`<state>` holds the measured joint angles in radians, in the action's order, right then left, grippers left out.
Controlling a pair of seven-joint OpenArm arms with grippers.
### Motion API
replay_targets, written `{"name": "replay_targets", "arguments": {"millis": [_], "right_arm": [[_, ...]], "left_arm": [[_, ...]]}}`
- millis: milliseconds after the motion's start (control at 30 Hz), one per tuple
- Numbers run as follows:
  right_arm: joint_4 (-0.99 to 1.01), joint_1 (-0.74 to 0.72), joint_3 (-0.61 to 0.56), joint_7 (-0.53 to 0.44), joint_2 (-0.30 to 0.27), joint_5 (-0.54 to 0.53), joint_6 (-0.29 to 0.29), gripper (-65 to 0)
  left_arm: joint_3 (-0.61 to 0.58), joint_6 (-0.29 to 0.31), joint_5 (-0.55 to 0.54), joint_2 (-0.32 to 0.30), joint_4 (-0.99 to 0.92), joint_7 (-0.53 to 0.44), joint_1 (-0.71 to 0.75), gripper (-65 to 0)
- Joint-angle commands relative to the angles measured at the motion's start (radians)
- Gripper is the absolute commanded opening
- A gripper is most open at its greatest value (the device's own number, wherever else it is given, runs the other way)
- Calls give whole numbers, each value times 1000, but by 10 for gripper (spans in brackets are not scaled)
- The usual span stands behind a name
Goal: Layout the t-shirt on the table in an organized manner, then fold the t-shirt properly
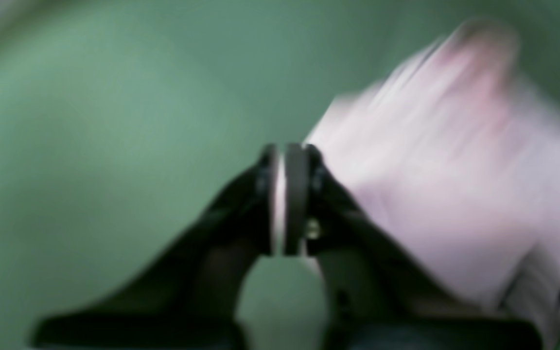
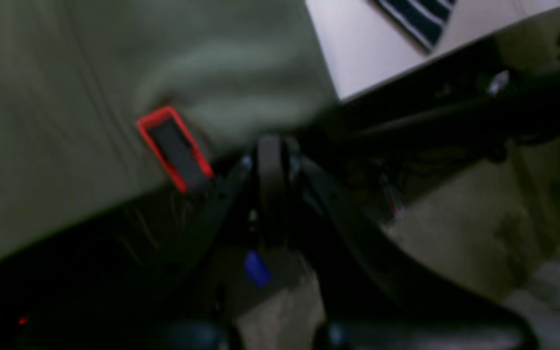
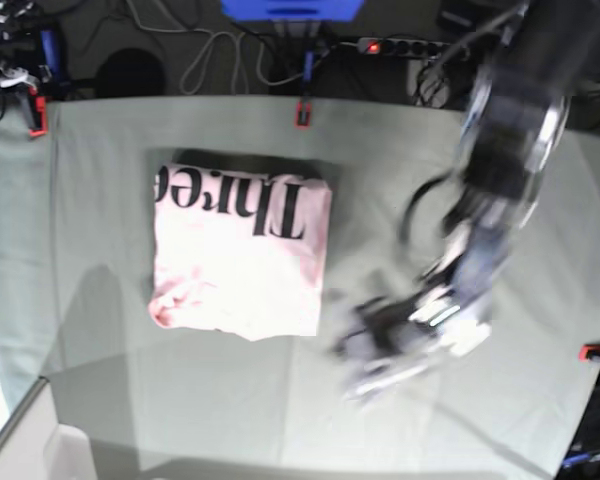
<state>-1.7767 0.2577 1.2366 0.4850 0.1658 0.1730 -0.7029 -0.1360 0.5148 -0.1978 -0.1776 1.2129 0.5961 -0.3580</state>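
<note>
T-shirt lies folded into a neat rectangle on the worktop; we judge folding nearly finished. Both jaws are closed, holding nothing.

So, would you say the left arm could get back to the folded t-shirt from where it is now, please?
Probably yes. The left gripper, shut and empty, sits just beside the t-shirt with only bare table between them; nothing stands in the way. Motion blur makes its exact pose hard to judge.
</note>
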Motion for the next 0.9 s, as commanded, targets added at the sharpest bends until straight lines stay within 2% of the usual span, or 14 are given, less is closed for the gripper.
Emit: {"name": "replay_targets", "arguments": {"millis": [0, 200, 333, 433, 533, 667, 767, 867], "right_arm": [[10, 9, 12, -9, -9, -5, 5, -650], [137, 13, 7, -9, -9, -5, 5, -650], [271, 16, 4, -9, -9, -2, 5, -650], [392, 16, -4, -13, -9, 56, 5, -650], [524, 9, -8, -13, -19, 115, 5, -650], [625, 16, -62, -22, -31, 124, 5, -650], [699, 28, -136, -78, -33, 125, 5, -650], [788, 41, -223, -191, -33, 125, 5, -650]], "left_arm": [[92, 3, -13, 0, 94, 5, 52, -650], [526, 5, -13, -20, 370, 29, 477, -642], [689, 9, -12, -18, 473, 29, 718, -642], [757, 11, -12, 2, 466, 22, 853, -642], [792, 15, -12, 26, 376, 6, 954, -650], [795, 15, 7, 22, 153, -103, 986, -650], [777, 15, 94, 22, -86, -245, 925, -650], [738, 15, 229, 19, -350, -371, 833, -650]]}}
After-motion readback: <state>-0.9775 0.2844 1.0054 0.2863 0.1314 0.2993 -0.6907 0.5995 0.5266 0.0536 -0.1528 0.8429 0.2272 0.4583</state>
